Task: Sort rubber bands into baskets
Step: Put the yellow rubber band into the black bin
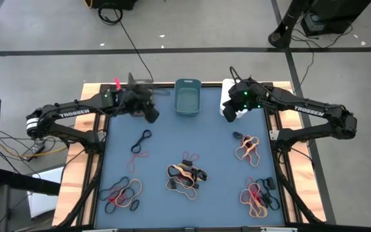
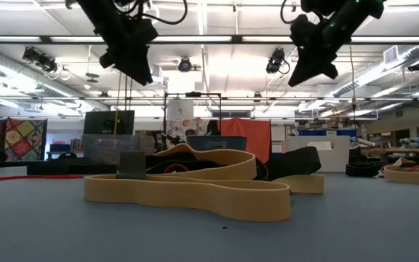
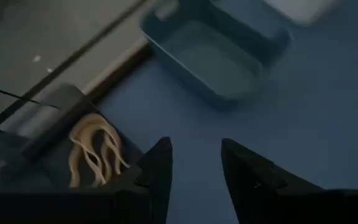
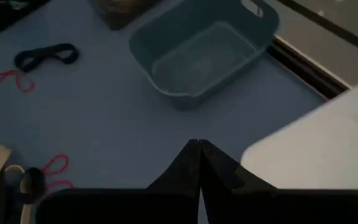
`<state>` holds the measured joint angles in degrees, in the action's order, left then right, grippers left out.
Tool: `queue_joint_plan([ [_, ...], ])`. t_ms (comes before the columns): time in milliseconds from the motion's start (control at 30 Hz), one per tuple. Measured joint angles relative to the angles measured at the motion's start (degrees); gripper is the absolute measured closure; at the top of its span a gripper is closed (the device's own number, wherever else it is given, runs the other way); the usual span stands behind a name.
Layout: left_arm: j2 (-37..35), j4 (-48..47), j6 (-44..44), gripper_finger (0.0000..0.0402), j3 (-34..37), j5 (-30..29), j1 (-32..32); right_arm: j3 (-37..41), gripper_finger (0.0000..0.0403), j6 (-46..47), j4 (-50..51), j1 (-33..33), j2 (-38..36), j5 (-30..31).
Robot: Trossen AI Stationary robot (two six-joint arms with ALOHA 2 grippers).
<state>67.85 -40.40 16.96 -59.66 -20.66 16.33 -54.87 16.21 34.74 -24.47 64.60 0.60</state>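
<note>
Three baskets stand along the mat's far edge: a dark grey one (image 3: 48, 143) holding tan rubber bands (image 3: 92, 152), a teal one (image 1: 187, 98) in the middle, and a white one (image 4: 328, 143) at the right. Loose tan, red and black rubber bands lie in heaps on the blue mat (image 1: 185, 175). My left gripper (image 1: 152, 115) hovers open beside the grey basket, nothing between its fingers (image 3: 194, 180). My right gripper (image 1: 229, 113) hovers shut and empty (image 4: 197, 155) at the white basket's near left corner. Both hang high above the mat in the low view.
Further band heaps lie at the mat's right (image 1: 247, 148), near right (image 1: 257, 196) and near left (image 1: 122, 193); a black band (image 1: 142, 140) and a red one (image 1: 138, 156) lie singly at the left. Wooden table edges frame the mat.
</note>
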Motion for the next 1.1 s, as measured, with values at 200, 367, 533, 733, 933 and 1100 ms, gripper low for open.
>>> queue_joint_plan([
  [200,0.0,-4.45,4.61,0.0259,0.0,-2.28,-9.77,3.49,0.0384,-1.03,-8.07,3.4,-0.15,-0.17],
  [367,0.0,-10.72,10.84,0.0259,0.3,-2.35,-18.97,12.69,0.0389,3.21,-18.28,7.41,-0.03,-0.31],
  [533,-0.09,-12.23,18.99,0.0259,4.79,0.62,-29.03,22.96,0.0386,8.84,-32.6,11.79,0.0,-0.66],
  [733,-0.07,-6.71,28.5,0.0259,11.56,3.52,-40.0,30.73,0.0384,9.35,-45.52,15.74,0.0,-0.09],
  [933,0.02,2.65,29.49,0.0259,16.93,3.51,-46.09,33.51,0.0387,8.29,-50.26,17.56,0.0,2.96],
  [1100,0.07,12.77,30.48,0.0259,23.03,7.97,-49.64,33.77,0.0373,4.84,-51.01,18.4,-0.04,2.95],
])
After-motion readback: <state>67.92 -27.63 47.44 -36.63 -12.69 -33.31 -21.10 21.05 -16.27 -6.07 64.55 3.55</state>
